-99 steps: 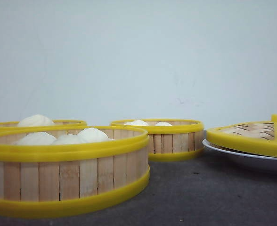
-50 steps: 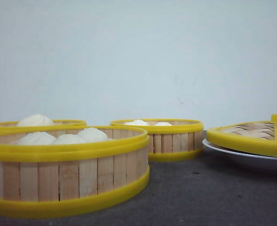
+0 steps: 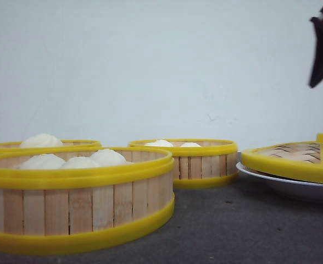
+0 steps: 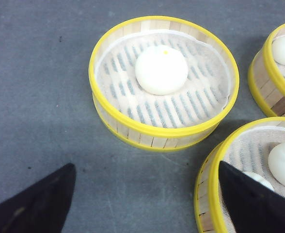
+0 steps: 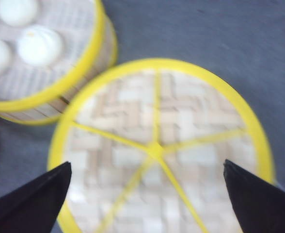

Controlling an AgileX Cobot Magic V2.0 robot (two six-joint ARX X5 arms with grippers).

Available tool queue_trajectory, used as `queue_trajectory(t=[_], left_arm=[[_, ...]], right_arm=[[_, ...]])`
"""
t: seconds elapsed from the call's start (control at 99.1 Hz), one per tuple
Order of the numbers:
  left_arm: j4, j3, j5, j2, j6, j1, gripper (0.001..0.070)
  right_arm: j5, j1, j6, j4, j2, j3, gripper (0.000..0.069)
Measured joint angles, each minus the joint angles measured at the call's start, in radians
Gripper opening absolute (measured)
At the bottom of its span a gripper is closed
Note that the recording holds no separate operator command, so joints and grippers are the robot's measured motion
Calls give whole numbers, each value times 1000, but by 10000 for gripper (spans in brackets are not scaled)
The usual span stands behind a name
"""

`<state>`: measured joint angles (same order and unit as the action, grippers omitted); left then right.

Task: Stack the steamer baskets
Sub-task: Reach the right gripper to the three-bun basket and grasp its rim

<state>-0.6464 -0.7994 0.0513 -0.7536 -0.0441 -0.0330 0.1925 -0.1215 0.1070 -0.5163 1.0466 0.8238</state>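
I am holding my left gripper (image 4: 145,201) above the dark grey table surface (image 4: 36,87) with its two black fingers spread wide and nothing between them. Ahead of it, a round shallow steamer basket of pale wooden slats with yellow rims (image 4: 163,80) is sitting on the table and is carrying one white steamed bun (image 4: 161,69) on a white mesh liner. A second basket of the same make (image 4: 249,179) is lying just beside it, partly under my far finger (image 4: 251,204), and it is holding white buns (image 4: 284,164) as well. A third matching basket (image 4: 273,63) is showing at the frame edge, near both others but touching neither. In the front view the three baskets are standing separately on the table, none stacked: the large near one (image 3: 79,198), one behind it at the left (image 3: 43,144), and one further back in the middle (image 3: 184,162). I am hovering my right gripper (image 5: 147,201) directly above the flat woven bamboo lid with yellow rim and yellow spokes (image 5: 157,150), fingers likewise wide apart and gripping nothing. That lid is resting on a white plate (image 3: 285,184) at the right of the table, just beside the middle basket. One dark fingertip (image 3: 322,47) of the right gripper is showing high over the lid in the front view. The right wrist view is slightly blurred.
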Motion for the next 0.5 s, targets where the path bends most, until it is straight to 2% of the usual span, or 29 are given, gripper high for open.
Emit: queue_trajectory(t=[0.151, 0.504], left_arm=[[1, 0, 0, 0, 0, 0, 590], [3, 0, 0, 0, 0, 0, 590]], right_arm=[[21, -64, 6, 43, 144, 73, 623], [4, -140, 5, 51, 604, 473, 621]])
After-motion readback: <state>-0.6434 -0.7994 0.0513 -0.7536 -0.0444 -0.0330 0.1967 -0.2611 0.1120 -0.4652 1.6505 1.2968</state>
